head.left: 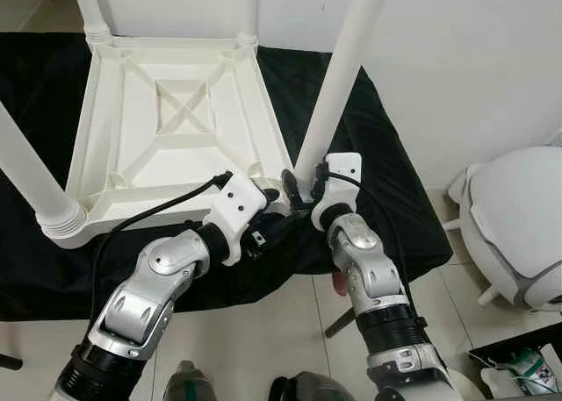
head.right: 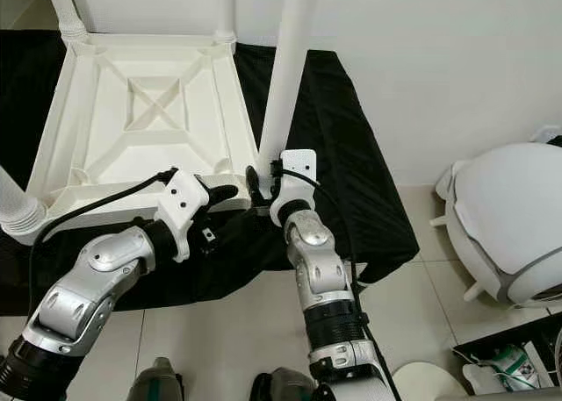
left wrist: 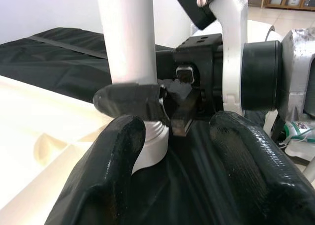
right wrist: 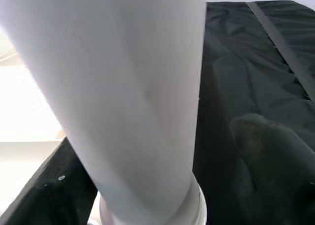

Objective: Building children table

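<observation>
We can read no text, label, brand, number or sign on anything here. The small packaging on the floor (head.left: 518, 370), well off to the right of the jaws, is too small for us to make out.

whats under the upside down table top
A black cloth lies under the table top, spread over a raised work table. Whatever lies beneath the middle of the table top is covered.
</observation>
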You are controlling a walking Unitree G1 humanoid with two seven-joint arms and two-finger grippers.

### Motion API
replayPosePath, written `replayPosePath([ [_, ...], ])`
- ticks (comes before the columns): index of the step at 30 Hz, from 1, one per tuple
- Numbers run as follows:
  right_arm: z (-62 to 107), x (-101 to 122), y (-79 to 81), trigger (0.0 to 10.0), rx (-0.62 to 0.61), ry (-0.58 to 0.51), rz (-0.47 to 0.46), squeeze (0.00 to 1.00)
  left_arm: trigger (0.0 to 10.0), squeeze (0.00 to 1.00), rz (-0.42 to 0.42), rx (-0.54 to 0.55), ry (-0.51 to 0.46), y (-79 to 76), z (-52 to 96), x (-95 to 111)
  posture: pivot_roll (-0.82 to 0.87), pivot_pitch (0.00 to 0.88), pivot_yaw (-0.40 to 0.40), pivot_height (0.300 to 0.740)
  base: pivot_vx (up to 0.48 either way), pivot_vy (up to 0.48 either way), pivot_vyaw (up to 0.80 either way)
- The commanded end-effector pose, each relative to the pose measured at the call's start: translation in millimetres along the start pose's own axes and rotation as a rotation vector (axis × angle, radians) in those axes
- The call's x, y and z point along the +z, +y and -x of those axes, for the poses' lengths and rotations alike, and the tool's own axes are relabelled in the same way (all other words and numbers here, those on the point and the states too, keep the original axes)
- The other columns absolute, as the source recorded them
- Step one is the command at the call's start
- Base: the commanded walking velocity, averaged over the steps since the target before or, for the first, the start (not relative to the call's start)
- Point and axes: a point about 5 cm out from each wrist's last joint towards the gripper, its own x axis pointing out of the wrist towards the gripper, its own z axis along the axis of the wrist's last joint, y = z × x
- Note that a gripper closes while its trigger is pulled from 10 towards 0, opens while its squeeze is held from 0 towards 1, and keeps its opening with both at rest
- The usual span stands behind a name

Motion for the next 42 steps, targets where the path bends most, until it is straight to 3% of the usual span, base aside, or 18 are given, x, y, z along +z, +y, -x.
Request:
replayPosePath([
  [1,-0.3,6.4,-9.6,10.0,0.019,-0.012,-0.012,1.0,10.0,0.0,-0.006,-0.05,0.002,-3.6,-2.6,-0.1,0.01,0.0,-0.083,0.74,0.0,0.0,0.0],
  [3,-0.5,6.1,-15.1,10.0,0.121,0.005,0.004,1.0,10.0,0.0,-0.005,-0.052,0.001,-4.3,-3.4,-0.3,0.01,0.0,-0.084,0.74,0.0,0.0,0.0],
  [4,-0.7,5.7,-18.9,10.0,0.174,0.011,0.02,0.0,10.0,0.0,-0.004,-0.052,0.0,-4.3,-3.7,-0.1,0.01,0.0,-0.086,0.74,0.0,0.0,0.0],
  [10,-2.8,6.3,-31.8,10.0,0.331,0.015,0.133,0.0,10.0,0.0,-0.002,-0.05,-0.002,-4.4,-3.7,-0.1,0.01,0.0,-0.087,0.74,0.0,0.0,0.0],
  [20,-10.4,2.8,-33.9,10.0,0.522,0.048,0.221,0.0,10.0,0.0,-0.002,-0.04,-0.003,-2.8,-3.5,0.8,0.02,0.0,-0.087,0.74,0.0,0.0,0.0],
  [28,-32.8,1.5,-15.2,10.0,0.654,0.073,0.246,0.0,10.0,0.0,-0.01,-0.012,-0.005,2.3,-2.0,2.9,0.05,0.0,-0.091,0.74,0.0,0.0,0.0],
  [35,-34.9,-5.7,-10.7,10.0,0.675,0.102,0.284,0.0,10.0,0.0,-0.011,-0.004,-0.006,2.7,-1.0,3.2,0.06,0.0,-0.094,0.74,0.0,0.0,0.0],
  [36,-34.7,-9.0,-12.6,3.0,0.672,0.12,0.279,0.0,10.0,0.0,-0.01,-0.002,-0.006,2.5,-0.7,3.3,0.06,0.0,-0.096,0.74,0.0,0.0,0.0],
  [38,-34.6,-11.1,-14.0,3.0,0.669,0.131,0.273,0.0,10.0,0.0,-0.01,-0.001,-0.006,2.5,-0.5,3.4,0.06,0.0,-0.096,0.74,0.0,0.0,0.0],
  [39,-34.4,-12.5,-16.2,0.0,0.668,0.135,0.267,0.0,10.0,0.0,-0.009,0.001,-0.005,2.2,-0.4,3.3,0.06,0.005,-0.099,0.74,0.0,0.0,0.0],
  [42,-33.4,-13.4,-18.4,0.0,0.673,0.134,0.257,0.0,10.0,0.0,-0.008,0.002,-0.005,1.6,0.1,2.8,0.06,0.005,-0.099,0.74,0.0,0.0,0.0],
])
